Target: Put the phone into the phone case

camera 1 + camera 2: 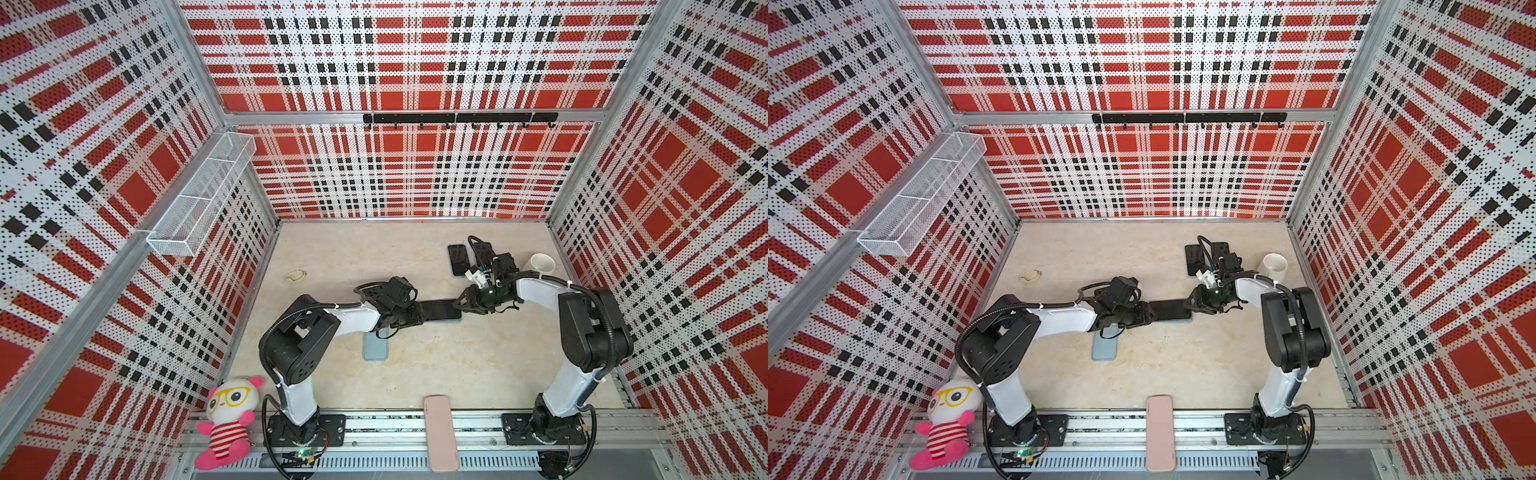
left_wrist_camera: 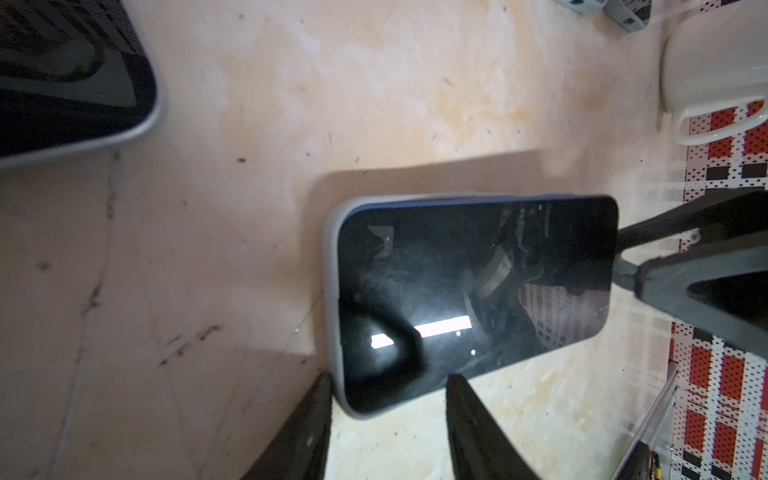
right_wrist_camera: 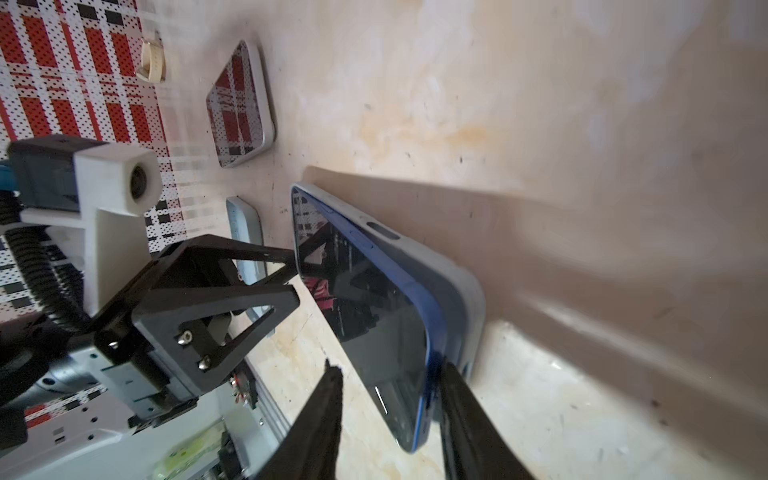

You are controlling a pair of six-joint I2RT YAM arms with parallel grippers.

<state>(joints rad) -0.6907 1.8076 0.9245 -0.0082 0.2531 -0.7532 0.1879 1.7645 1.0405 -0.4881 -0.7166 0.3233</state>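
The phone (image 1: 440,309) (image 1: 1169,309), blue-edged with a black screen, lies screen up on the pale grey phone case (image 2: 332,291) at the table's middle. In the right wrist view the phone (image 3: 374,316) sits proud of the case (image 3: 457,282) along one long edge. My left gripper (image 1: 419,311) (image 2: 390,378) is open and straddles one corner of phone and case, its fingers touching them. My right gripper (image 1: 457,305) (image 3: 388,368) is open round the opposite end, one finger against the blue edge and the other off the screen.
A second black phone (image 1: 457,259) and a white mug (image 1: 542,262) lie behind the right arm. A light blue case (image 1: 375,347) rests under the left arm. A pink case (image 1: 441,432) lies on the front rail and a plush toy (image 1: 228,419) sits front left.
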